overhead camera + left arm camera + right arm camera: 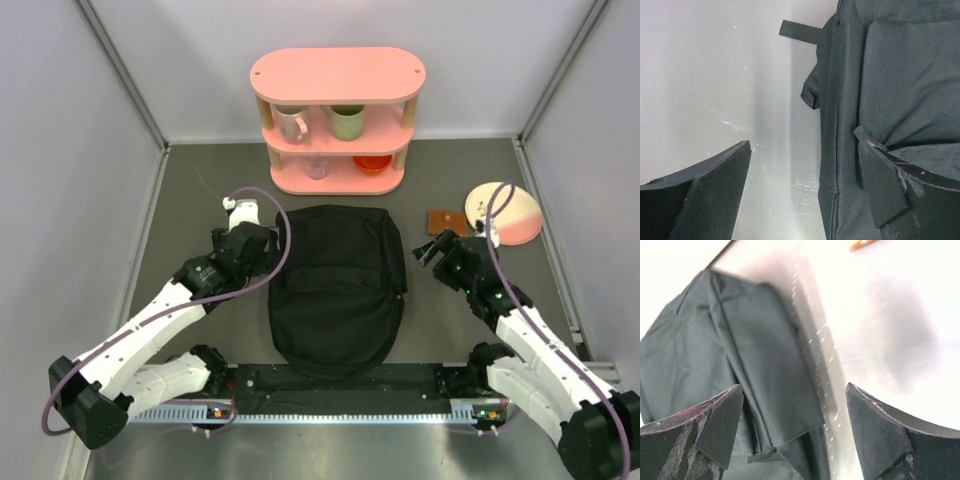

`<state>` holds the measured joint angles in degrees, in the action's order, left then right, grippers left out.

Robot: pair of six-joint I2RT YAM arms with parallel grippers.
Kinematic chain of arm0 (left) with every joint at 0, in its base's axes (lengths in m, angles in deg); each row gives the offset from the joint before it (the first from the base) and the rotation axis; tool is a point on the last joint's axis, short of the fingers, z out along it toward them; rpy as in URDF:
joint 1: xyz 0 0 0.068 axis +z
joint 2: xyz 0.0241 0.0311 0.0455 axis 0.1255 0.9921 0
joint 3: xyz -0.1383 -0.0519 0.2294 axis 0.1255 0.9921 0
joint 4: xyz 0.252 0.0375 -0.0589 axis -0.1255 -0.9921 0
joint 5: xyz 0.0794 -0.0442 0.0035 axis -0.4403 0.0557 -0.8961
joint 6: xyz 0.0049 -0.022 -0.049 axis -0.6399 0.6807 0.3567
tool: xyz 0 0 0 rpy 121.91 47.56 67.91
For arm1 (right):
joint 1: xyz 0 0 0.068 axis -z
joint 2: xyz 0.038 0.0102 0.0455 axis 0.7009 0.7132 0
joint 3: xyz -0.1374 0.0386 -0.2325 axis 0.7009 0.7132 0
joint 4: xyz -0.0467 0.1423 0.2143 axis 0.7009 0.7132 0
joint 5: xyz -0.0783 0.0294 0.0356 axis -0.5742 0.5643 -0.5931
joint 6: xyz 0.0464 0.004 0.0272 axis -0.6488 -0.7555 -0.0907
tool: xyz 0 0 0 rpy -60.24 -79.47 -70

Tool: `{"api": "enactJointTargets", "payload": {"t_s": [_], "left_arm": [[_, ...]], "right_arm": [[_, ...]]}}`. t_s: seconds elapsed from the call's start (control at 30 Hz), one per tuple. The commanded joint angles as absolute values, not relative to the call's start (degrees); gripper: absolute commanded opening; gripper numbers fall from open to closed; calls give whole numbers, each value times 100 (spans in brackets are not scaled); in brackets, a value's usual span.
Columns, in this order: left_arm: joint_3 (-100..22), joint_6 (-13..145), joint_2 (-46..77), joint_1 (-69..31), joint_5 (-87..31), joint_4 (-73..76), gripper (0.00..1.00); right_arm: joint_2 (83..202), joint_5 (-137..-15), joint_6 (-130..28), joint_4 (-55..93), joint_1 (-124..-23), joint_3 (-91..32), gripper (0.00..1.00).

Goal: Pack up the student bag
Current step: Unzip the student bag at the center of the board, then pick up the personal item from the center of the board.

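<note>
student bag flat (opening unseen), shelf items indistinct

Plain pale grey walls close the space on three sides: a back wall, a left wall and a right wall. A slim metal post runs along each back corner where the panels meet. The table is a matte dark grey, finely scratched and scuffed up close, with a brighter metal strip along its near edge. At the back, in the middle and close to the wall, stands a pink shelf with three rounded tiers on pale wooden uprights. The light is bright and even, throwing only soft shadows and a white glare off the tabletop.
</note>
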<state>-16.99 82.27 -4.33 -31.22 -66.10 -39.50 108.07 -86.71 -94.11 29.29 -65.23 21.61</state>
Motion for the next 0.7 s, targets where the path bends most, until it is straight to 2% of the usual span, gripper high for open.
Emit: {"api": "enactJointTargets", "payload": {"t_s": [0.0,0.03,0.27,0.43,0.6,0.67], "left_arm": [[-1913,8148,-707,-3102,-6430,-3854,93],[-1905,8166,-751,-3093,-6385,-3836,99],[-1808,8192,-962,-3093,-5832,-3520,99],[-1738,8192,-962,-3093,-5524,-3353,99],[-1624,8210,-1024,-3102,-5409,-3326,99],[-1571,8210,-1094,-3093,-5392,-3274,99]], "right_arm": [[10681,-9039,-9105,3360,-5744,1700,83],[10725,-9021,-9035,3360,-5620,1647,83],[11962,-8599,-8841,3334,-4591,814,86],[13333,-8539,-8112,3263,-4573,-224,88],[14959,-7748,-7032,3308,-4573,-1525,88],[15346,-7904,-6917,3543,-4573,-2059,89]]}}
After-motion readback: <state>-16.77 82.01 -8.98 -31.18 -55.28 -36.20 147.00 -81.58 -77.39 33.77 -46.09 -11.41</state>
